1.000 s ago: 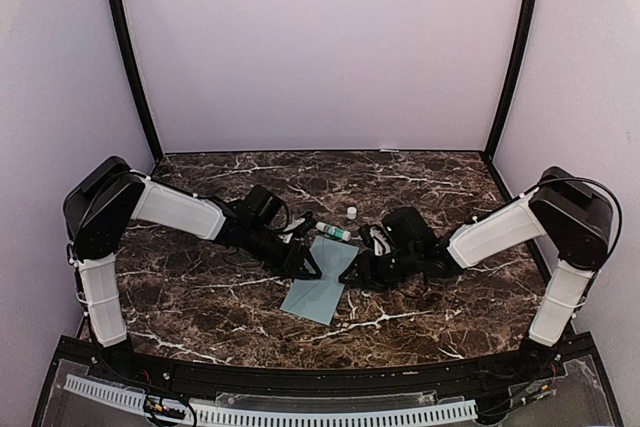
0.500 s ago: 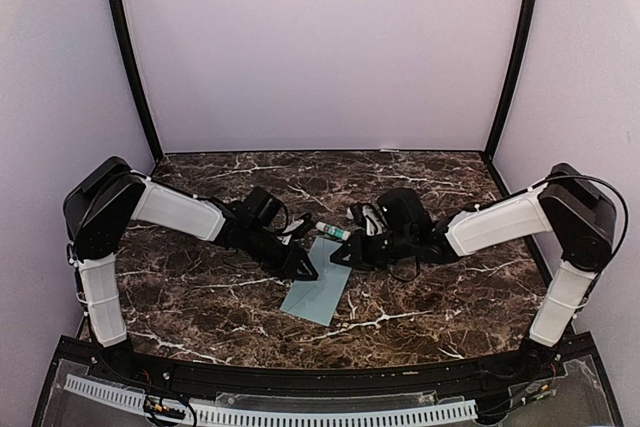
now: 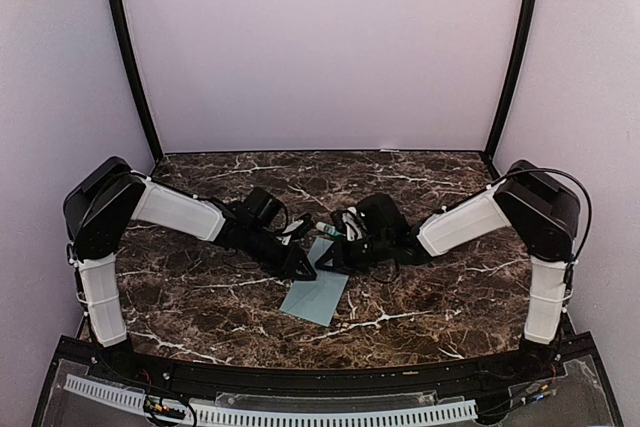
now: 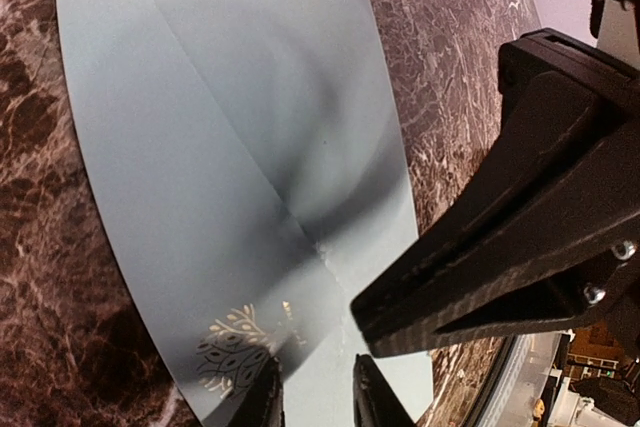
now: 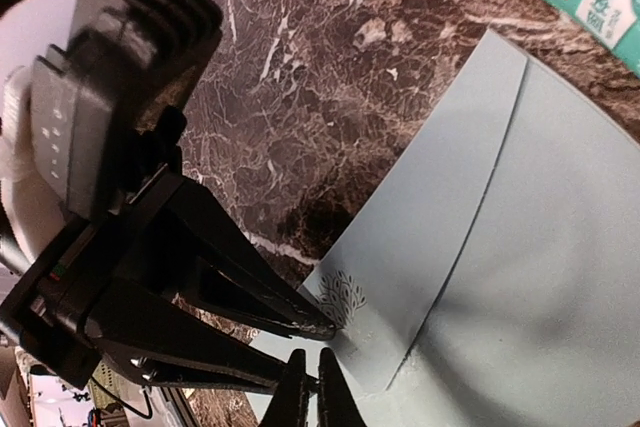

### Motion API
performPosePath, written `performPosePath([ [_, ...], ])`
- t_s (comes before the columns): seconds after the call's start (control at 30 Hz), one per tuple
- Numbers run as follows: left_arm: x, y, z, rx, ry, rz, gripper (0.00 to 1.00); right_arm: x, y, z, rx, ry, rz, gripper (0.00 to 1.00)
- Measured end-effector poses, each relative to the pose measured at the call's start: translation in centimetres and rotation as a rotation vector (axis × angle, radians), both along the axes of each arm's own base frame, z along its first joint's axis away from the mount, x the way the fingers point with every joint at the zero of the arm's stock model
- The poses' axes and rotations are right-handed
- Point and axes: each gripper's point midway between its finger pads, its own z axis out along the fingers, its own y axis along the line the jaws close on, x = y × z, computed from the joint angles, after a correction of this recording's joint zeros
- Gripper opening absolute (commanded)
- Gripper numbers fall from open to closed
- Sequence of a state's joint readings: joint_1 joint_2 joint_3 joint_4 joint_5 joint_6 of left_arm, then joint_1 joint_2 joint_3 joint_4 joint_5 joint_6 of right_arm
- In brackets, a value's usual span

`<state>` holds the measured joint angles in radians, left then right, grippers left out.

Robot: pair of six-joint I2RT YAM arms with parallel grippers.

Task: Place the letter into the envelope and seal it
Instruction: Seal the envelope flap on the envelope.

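Across marble tabletop (image 3: 180,297), left pincer (image 4: 315,399) meets right pincer (image 5: 315,392) low over envelope (image 4: 230,147).

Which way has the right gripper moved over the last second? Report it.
Yes. The right gripper has moved left in the top view, from the envelope's right edge to its middle, beside the left gripper.

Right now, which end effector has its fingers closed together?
The right end effector: pinched shut, while the left end effector shows a gap over the envelope.
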<state>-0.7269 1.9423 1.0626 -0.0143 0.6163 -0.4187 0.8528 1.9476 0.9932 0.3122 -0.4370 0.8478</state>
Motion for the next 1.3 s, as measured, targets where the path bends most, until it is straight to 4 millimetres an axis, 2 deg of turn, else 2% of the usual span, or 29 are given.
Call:
performPosePath([
  [0.17, 0.0, 0.0, 0.0, 0.002, -0.001, 0.001, 0.21, -0.4, 0.8, -1.3, -0.007, 0.021, 0.023, 0.01],
  [0.4, -0.1, 0.1, -0.1, 0.002, -0.004, -0.005, 0.19, -0.6, 0.7, -2.8, -0.027, 0.061, 0.01, 0.0],
  [0.6, -1.2, 0.3, 0.0, 0.006, -0.006, -0.03, 0.18, -0.5, 0.7, -2.9, -0.026, 0.075, -0.002, 0.0],
  [0.83, -4.4, 0.9, 0.2, 0.022, 0.004, -0.086, 0.17, -0.5, 0.7, -2.9, -0.027, 0.079, -0.009, 0.0],
  [0.93, -5.2, 1.1, -0.1, 0.033, 0.006, -0.094, 0.16, -0.5, 0.7, -2.9, -0.027, 0.08, -0.009, 0.0],
  [1.3, -5.3, 1.4, -0.6, 0.037, 0.013, -0.076, 0.15, -1.4, 1.0, -2.8, -0.015, 0.087, 0.04, 0.0],
])
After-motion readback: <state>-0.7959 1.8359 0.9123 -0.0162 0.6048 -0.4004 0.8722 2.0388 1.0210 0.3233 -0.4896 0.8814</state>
